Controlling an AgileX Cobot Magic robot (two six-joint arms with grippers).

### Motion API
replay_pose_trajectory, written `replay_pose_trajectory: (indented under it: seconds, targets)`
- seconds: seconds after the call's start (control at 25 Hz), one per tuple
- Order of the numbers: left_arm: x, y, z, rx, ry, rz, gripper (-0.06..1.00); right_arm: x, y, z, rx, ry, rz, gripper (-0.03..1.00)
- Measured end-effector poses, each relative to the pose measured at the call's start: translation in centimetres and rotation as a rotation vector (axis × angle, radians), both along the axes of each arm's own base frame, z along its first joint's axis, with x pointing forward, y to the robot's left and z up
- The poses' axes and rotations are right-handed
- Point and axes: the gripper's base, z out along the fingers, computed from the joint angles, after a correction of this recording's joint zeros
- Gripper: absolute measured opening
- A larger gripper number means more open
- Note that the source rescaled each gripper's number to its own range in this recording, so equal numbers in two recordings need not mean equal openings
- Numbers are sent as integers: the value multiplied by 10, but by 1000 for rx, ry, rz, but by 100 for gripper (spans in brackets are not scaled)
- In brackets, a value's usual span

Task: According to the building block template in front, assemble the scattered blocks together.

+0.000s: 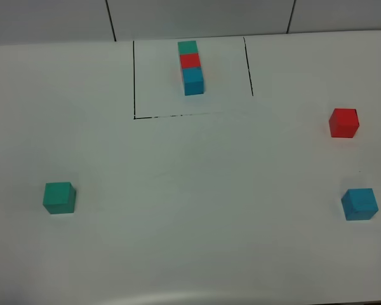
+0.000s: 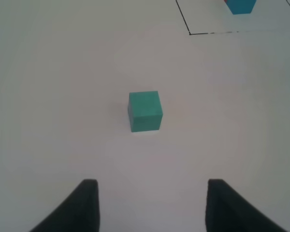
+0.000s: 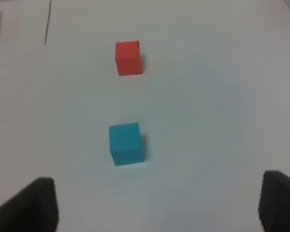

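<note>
Trouble, as I judge it, begins with spacing: the green cube (image 1: 59, 197) sits alone on the left of the table (image 1: 190, 190), with the red cube (image 1: 343, 122) and blue cube (image 1: 359, 204) well apart from it on the right. The template row (image 1: 191, 67) stands inside its drawn frame at the back. Both hang empty with fingers apart, the left gripper (image 2: 152, 182) narrower than the right gripper (image 3: 160, 178). An off-centre descent could clip and skid the green cube, and joining out of green-red-blue order would spoil the match.
</note>
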Motion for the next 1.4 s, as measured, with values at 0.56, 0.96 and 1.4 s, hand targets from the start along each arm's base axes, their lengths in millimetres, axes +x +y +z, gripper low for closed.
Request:
replay_pose_trajectory:
  seconds: [0.56, 0.96, 1.4]
  targets:
    - [0, 0, 0, 0, 0, 0, 10, 0, 0, 0, 0, 0, 0, 71]
    - [0, 0, 0, 0, 0, 0, 10, 0, 0, 0, 0, 0, 0, 71]
    - [2, 0, 3, 0, -6, 1, 43, 0, 0, 0, 1, 0, 1, 71]
